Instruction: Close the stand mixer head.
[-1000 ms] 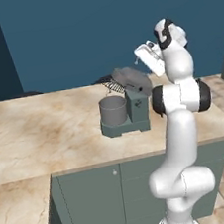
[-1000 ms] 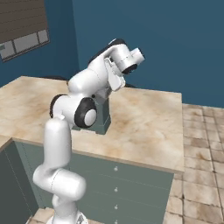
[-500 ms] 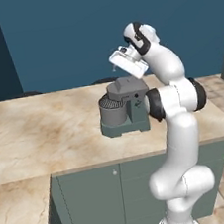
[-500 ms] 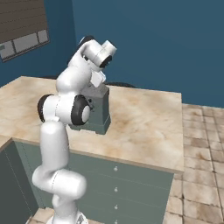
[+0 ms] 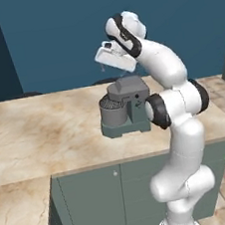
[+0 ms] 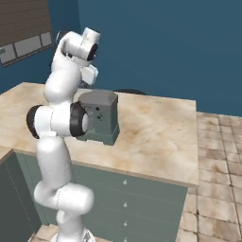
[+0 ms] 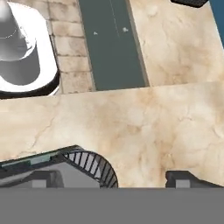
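My arm has swung left since a second ago; stand mixer head (image 5: 127,87) now lowered | one mixer, one bowl (image 5: 113,114) | my gripper (image 5: 108,57) above the head, finger spread unclear.

Stand mixer head (image 7: 41,173) cut off at hand view's bottom left; bowl (image 6: 81,124) mostly behind the arm in right base view; gripper (image 5: 108,57) fingertips too small to read

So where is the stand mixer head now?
In the left base view, the stand mixer head sits lowered over the grey bowl, near the counter's front edge, below the gripper.
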